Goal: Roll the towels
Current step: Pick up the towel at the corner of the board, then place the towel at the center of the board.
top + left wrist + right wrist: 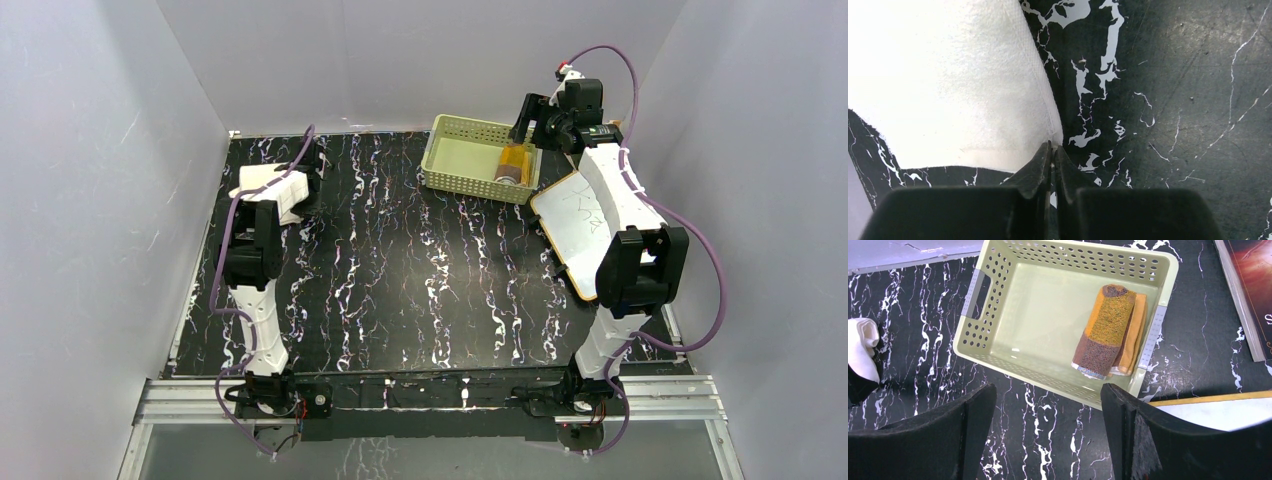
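Closest to us, in the left wrist view, our left fingers (pixel 1053 147) are pressed almost together, with only a thin slit between them. Their tips sit right at the near corner of the cream towel (pixel 948 75). We cannot tell whether the hem is pinched between them or merely touched.

From that corner the cloth spreads away from the fingers, ahead and to the left. Its stitched edge runs forward along the black marbled desk (pixel 1173 100). In the overhead view this towel lies at the far left of the desk, partly under our left arm and well away from the right arm. We cannot read its long axis while it is bunched and covered like this.

Our right fingers (pixel 1047 395) are spread wide and hold nothing, hovering over the near wall of the pale green basket (pixel 1013 365). The mustard towel (pixel 1108 330) is already rolled and lies against the basket's right end. Its long axis runs away from the fingers, slightly right of their midline.

We judge that towel finished and the cream one still to roll. That job falls to the left arm, which would have to work from the corner it now meets.
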Tool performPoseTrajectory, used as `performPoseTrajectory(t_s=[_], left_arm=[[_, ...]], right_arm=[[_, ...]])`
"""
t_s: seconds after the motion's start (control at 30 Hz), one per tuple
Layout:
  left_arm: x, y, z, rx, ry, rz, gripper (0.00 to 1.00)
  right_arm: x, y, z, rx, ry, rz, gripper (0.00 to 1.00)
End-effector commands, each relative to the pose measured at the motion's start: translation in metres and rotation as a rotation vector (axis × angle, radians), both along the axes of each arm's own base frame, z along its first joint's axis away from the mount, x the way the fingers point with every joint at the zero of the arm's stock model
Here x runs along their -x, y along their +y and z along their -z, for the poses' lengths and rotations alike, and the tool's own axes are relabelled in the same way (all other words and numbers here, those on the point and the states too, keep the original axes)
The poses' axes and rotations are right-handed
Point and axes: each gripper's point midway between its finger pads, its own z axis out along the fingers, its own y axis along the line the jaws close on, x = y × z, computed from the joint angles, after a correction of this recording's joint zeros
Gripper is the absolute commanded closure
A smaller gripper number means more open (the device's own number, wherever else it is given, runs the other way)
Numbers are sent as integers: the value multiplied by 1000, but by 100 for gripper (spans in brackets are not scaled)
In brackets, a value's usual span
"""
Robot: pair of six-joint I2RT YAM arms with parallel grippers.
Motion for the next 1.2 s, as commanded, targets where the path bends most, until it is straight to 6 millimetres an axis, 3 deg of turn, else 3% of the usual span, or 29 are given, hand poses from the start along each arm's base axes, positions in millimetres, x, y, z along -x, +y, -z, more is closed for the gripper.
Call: performPoseTrajectory(t_s=[0.0,0.13,0.23,0.37,0.5,0.57,0.63,0.67,0.77,0.83,0.93,1.07,1.17], left_arm=[[19,6,13,-23,91,-13,100],[8,5,-14,-15,46,-22,100],[-13,0,-64,9,-48,-17,100],[-39,-15,-160,91,-220,22,100],[-38,-69,-288,207,-433,206,100],[-17,-110,-369,293,-597,346,100],[19,-148,-436,403,-754,481,100],[52,-157,-476,470,-860,534,100],[112,-163,-542,603,-1091,629,100],[133,-158,-560,614,-1139,639,100],[138,-155,-555,592,-1084,638,100],[121,-147,-522,526,-984,578,100],[101,-133,-483,438,-866,480,100]], right_arm=[[2,1,-42,0,-107,-7,25],[2,1,-47,-2,-117,-7,25],[1,2,-54,-11,-129,-7,25],[0,4,-68,-25,-154,-12,25],[1,8,-83,-46,-183,-21,25],[10,12,-100,-58,-221,-30,25],[18,18,-106,-62,-243,-40,26],[21,20,-108,-57,-250,-38,28],[27,25,-104,-39,-249,-33,30],[30,29,-103,-35,-245,-37,30],[32,36,-104,-32,-244,-44,28],[34,53,-103,-21,-241,-71,26],[42,69,-93,35,-226,-106,25]])
